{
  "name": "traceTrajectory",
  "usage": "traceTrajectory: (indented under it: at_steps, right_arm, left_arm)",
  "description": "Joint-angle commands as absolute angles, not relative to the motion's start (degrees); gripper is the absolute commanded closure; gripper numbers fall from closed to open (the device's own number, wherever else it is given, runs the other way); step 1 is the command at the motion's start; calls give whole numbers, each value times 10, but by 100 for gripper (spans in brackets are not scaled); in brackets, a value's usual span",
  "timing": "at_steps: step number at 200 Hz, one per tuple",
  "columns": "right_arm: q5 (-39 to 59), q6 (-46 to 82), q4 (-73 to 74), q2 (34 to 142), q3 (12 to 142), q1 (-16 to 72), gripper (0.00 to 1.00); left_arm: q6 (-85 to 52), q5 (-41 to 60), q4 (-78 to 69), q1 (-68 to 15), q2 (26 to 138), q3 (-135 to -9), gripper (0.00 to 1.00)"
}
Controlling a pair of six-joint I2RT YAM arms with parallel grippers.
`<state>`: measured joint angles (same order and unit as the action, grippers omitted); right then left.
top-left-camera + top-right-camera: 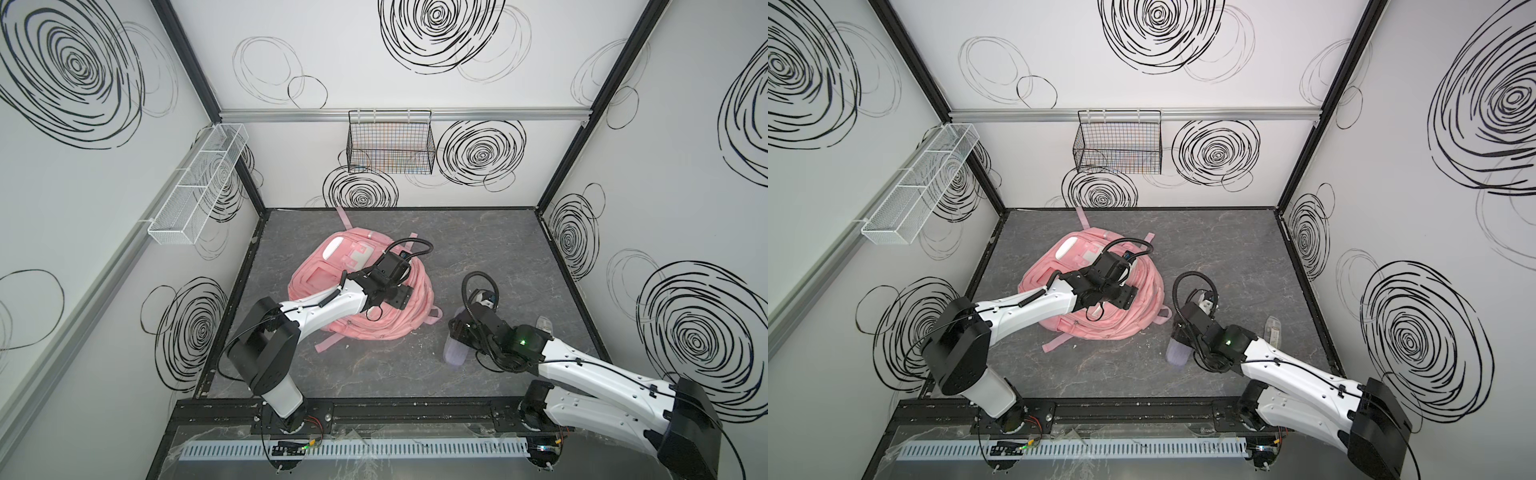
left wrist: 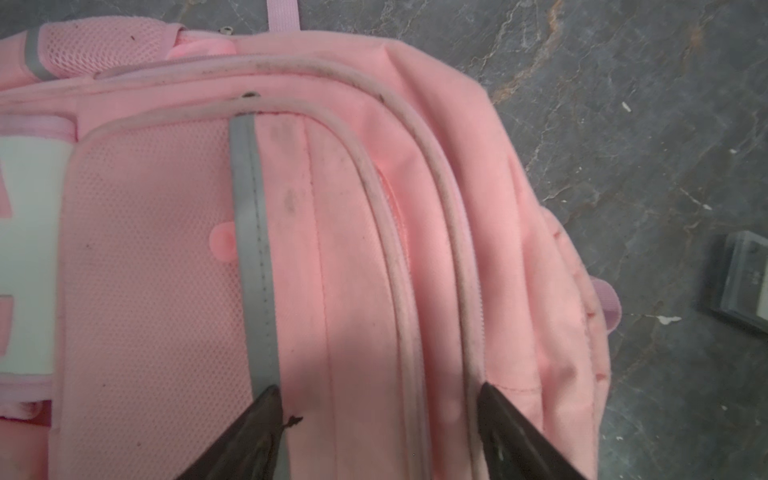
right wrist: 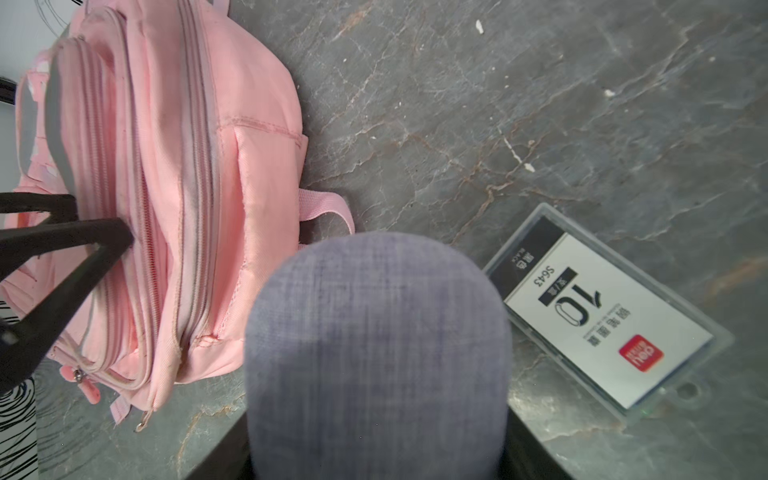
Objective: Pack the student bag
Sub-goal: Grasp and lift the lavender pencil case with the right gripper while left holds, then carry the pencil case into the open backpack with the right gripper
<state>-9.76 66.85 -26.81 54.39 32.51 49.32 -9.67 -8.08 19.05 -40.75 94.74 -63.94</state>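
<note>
The grey-lilac oblong fabric pouch [image 3: 374, 353] is blurred and cut off in the right wrist view, and largely covered by the right arm [image 1: 490, 328] in both top views. The clear white-labelled plastic box [image 2: 744, 282] is cut off in the left wrist view.

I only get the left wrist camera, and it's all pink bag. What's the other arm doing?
Observer: The right gripper is shut on a grey-lilac pouch, beside the student bag.
Operator: Is the bag open for it?
Observer: Seemingly not. In the right wrist view the zips along its side look closed.
Operator: What's the box at my edge?
Observer: It's clear plastic with a white label showing a big 10, lying flat on the table next to the pouch.
</note>
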Motion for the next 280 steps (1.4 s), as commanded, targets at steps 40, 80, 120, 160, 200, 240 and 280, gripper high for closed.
traceTrajectory:
  at_steps: [40,80,120,160,200,240,280]
  right_arm:
    - [-130,646,-237,532,338,488,57]
    - [-135,640,-240,541,357,488,57]
    - [-131,648,-233,543,352,488,57]
    - [-128,645,-223,556,356,488,57]
    - [-120,642,-220,559,352,487,56]
    - [-110,642,-214,556,336,483,56]
    - [-103,654,-207,545,320,481,56]
  left_arm:
    - [-77,-186,190,-406,942,-642,100]
    - [-75,-177,161,-396,893,-619,100]
    - [-74,-127,142,-396,876,-606,70]
    - [-70,-108,197,-415,943,-651,54]
    - [-73,-92,197,-389,956,-655,55]
    - [-71,-69,197,-389,977,-658,54]
    - [-63,-105,205,-394,990,-662,63]
